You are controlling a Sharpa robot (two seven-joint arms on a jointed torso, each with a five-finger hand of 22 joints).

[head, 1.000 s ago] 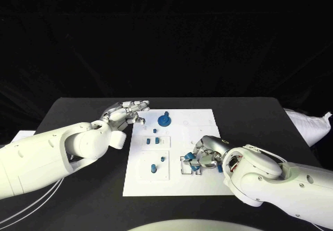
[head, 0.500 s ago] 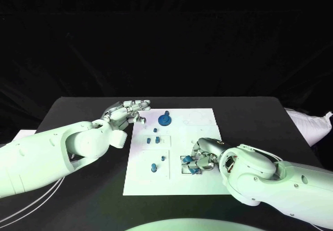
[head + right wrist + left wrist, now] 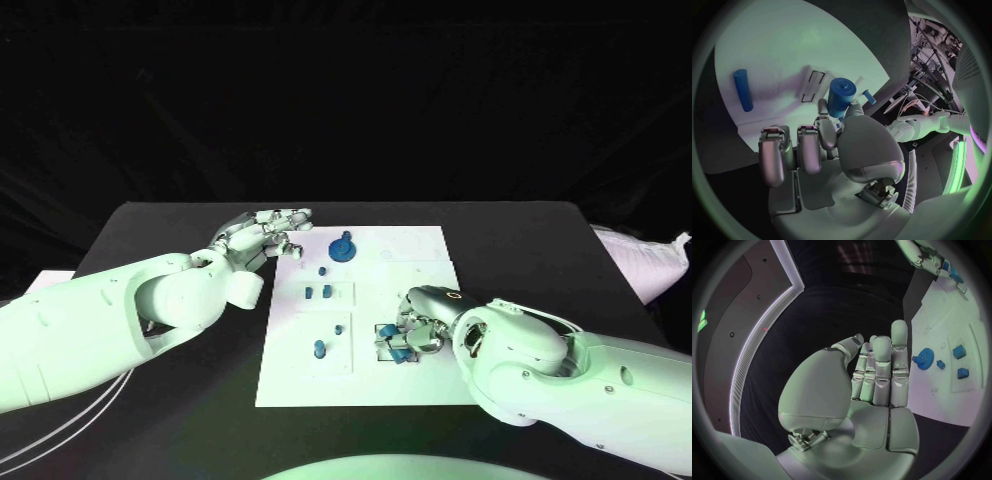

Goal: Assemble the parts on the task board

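The right robot hand, lower centre, curls down gripping a blue part on the task board; the left robot hand, upper left, hovers flat, holding nothing.

A: Can you make out how the right hand meets the blue parts under it?

B: Yes, its fingers grip one of them. The task board markings are too small to read.

Matt white task board, glossy blue parts
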